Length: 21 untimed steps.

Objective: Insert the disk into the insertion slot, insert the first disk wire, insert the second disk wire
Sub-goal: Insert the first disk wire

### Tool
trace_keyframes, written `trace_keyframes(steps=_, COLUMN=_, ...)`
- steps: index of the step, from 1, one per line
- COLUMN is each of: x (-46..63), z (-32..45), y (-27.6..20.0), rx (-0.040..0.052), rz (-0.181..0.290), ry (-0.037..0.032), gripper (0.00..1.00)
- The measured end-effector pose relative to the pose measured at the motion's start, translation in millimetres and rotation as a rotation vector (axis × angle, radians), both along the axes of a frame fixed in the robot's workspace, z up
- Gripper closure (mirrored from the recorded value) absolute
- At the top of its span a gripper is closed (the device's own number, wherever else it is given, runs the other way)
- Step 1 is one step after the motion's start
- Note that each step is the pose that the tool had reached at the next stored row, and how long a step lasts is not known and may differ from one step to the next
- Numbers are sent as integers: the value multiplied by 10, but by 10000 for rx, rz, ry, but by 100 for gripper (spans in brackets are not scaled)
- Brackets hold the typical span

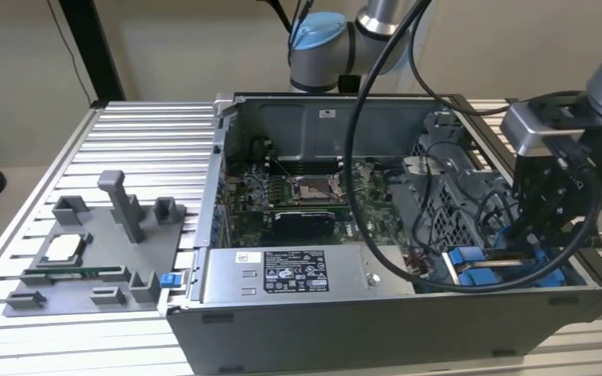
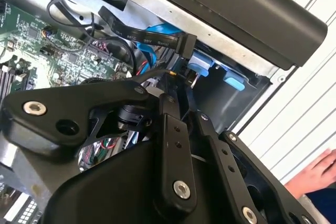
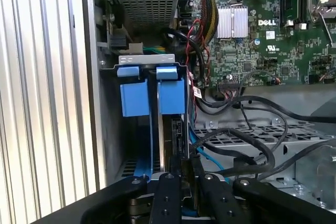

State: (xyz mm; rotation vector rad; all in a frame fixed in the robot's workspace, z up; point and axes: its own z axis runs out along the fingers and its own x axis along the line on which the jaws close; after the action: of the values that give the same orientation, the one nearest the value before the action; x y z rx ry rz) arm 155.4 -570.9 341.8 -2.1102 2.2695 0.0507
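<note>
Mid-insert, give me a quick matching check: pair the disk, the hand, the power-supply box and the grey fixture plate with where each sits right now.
Things:
1. the disk
2. the hand
3. power-supply box
4. grey fixture plate

Places:
A. on the slatted table, at the exterior view's left of the case
B. on edge in the insertion slot, beside a blue tab
C. down inside the case, at the disk's end
D. along the case wall nearest the exterior camera, label up

Pairs: 1-B; 2-C; 3-D; 4-A
</note>
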Motion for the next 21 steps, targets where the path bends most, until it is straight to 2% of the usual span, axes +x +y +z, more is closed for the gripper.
trace_keyframes(steps=11, x=-29, z=-7, y=15, rx=2, rz=-11, ry=-46, gripper=100)
trace_keyframes(steps=21, x=-32, z=-59, y=17, rx=1, rz=-13, ry=-265, gripper=100)
